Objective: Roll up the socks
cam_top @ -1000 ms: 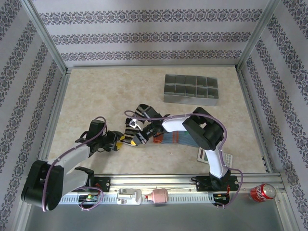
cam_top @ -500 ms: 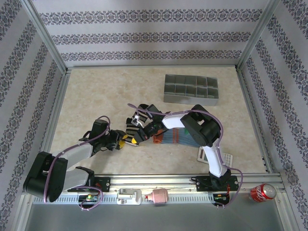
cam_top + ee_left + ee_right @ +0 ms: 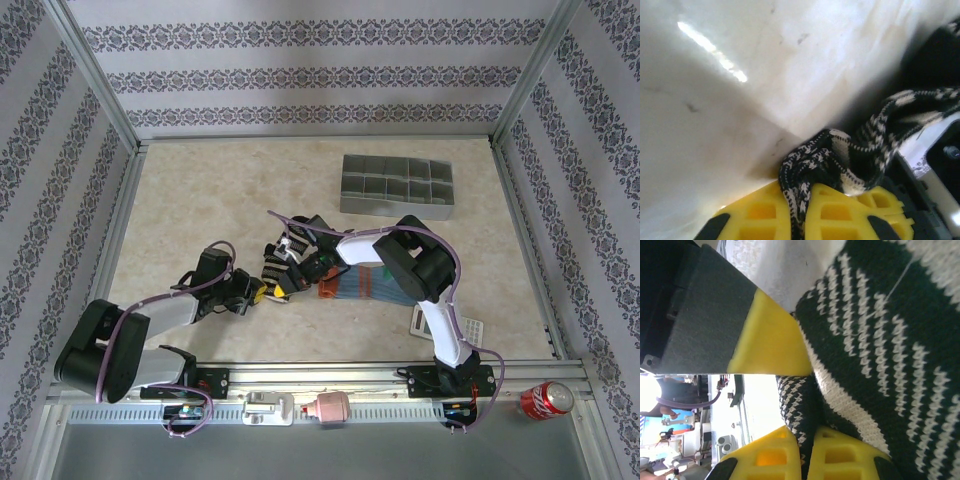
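- we see the left gripper clenched on a bunched end of the black striped sock, with a strand of knit squeezed between its yellow fingertips
- the right gripper is clamped on the same sock, just beside the left one, fabric pinched between its pads
- that sock sits crumpled on the table, around the middle and a bit towards the front
- the blue sock lies flat just right of it, partly under the right arm
- the grey tray is well apart at the back
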`<state>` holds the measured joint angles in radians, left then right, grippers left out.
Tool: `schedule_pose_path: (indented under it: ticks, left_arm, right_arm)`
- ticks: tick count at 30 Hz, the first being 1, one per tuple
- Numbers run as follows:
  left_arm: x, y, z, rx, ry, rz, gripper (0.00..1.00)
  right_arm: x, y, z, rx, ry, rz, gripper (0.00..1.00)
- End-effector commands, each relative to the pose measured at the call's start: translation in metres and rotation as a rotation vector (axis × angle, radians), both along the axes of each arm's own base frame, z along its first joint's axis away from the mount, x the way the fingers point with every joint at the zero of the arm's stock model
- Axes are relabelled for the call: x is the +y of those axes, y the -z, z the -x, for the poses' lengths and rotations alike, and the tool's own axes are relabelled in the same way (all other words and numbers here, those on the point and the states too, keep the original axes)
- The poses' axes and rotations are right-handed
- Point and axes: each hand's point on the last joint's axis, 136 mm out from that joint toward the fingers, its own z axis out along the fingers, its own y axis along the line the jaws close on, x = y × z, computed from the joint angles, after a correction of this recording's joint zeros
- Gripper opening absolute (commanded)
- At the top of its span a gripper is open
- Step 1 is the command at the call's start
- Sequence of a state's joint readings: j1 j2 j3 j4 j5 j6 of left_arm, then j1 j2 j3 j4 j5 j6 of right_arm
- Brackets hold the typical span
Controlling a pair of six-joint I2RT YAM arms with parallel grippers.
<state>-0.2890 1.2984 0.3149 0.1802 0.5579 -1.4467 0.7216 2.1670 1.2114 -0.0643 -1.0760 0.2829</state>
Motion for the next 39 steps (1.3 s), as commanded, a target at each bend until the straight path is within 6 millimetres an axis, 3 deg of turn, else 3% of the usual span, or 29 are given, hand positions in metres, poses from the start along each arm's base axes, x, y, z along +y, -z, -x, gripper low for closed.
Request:
schedule_pose_path:
  ticks: [1, 6, 10, 14, 22, 30, 32, 39]
  left_arm:
    - [0.001, 0.011, 0.008, 0.052, 0.005, -0.036, 0.00]
    - [0.008, 0.010, 0.026, 0.168, 0.008, -0.087, 0.00]
    - [0.011, 0.006, 0.038, 0.253, 0.028, -0.120, 0.00]
    - [0.011, 0.004, 0.042, 0.297, 0.035, -0.126, 0.00]
    - [0.010, 0.004, 0.040, 0.309, 0.039, -0.132, 0.00]
    - [0.009, 0.005, 0.041, 0.315, 0.047, -0.128, 0.00]
    - [0.009, 0.004, 0.040, 0.312, 0.047, -0.128, 0.00]
    - [0.008, 0.000, 0.037, 0.294, 0.045, -0.120, 0.00]
  right_arm:
    - [-0.039, 0.071, 0.015, 0.073, 0.053, 0.290, 0.00]
    - [-0.038, 0.037, 0.006, -0.220, 0.024, 0.221, 0.34]
    - [-0.044, -0.010, 0.000, -0.731, -0.009, 0.187, 0.46]
    - [-0.047, -0.034, 0.006, -1.194, -0.115, 0.241, 0.63]
    - [-0.011, -0.037, 0.019, -1.656, -0.344, 0.370, 0.62]
    - [0.019, -0.019, 0.017, -1.798, -0.450, 0.434, 0.55]
    - [0.019, -0.009, 0.014, -1.782, -0.470, 0.463, 0.48]
    - [0.005, 0.024, 0.011, -1.664, -0.481, 0.539, 0.06]
